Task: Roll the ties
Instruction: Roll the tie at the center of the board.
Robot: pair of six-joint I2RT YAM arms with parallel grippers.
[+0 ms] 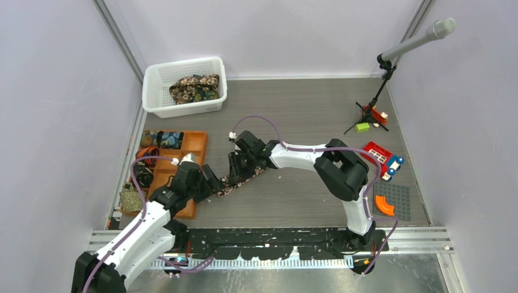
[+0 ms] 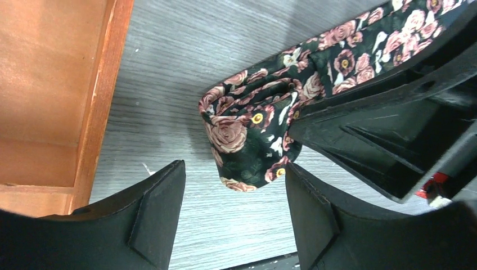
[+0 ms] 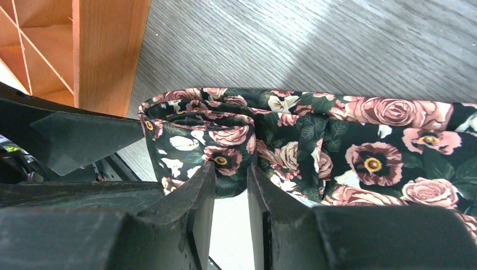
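Note:
A black tie with pink-cream flowers (image 1: 239, 177) lies on the grey table, its left end wound into a small upright roll (image 3: 194, 135) (image 2: 247, 135). My right gripper (image 3: 230, 169) (image 1: 235, 168) is closing on the roll's wall, the fabric not yet pinched between its narrow-set fingertips. My left gripper (image 2: 235, 169) (image 1: 214, 183) stands open just left of the roll, its fingers apart on either side of the roll's near edge and not touching it. More ties (image 1: 194, 88) lie bunched in the white basket (image 1: 153, 97). Rolled ties (image 1: 170, 139) sit in the orange tray (image 1: 198, 143).
The orange tray's wooden wall (image 2: 107, 84) (image 3: 107, 56) stands close on the left of the roll. A microphone stand (image 1: 379, 104), a red-blue toy block (image 1: 382, 160) and a grey studded plate (image 1: 397, 194) stand at the right. A black rail (image 1: 275, 244) runs along the near edge.

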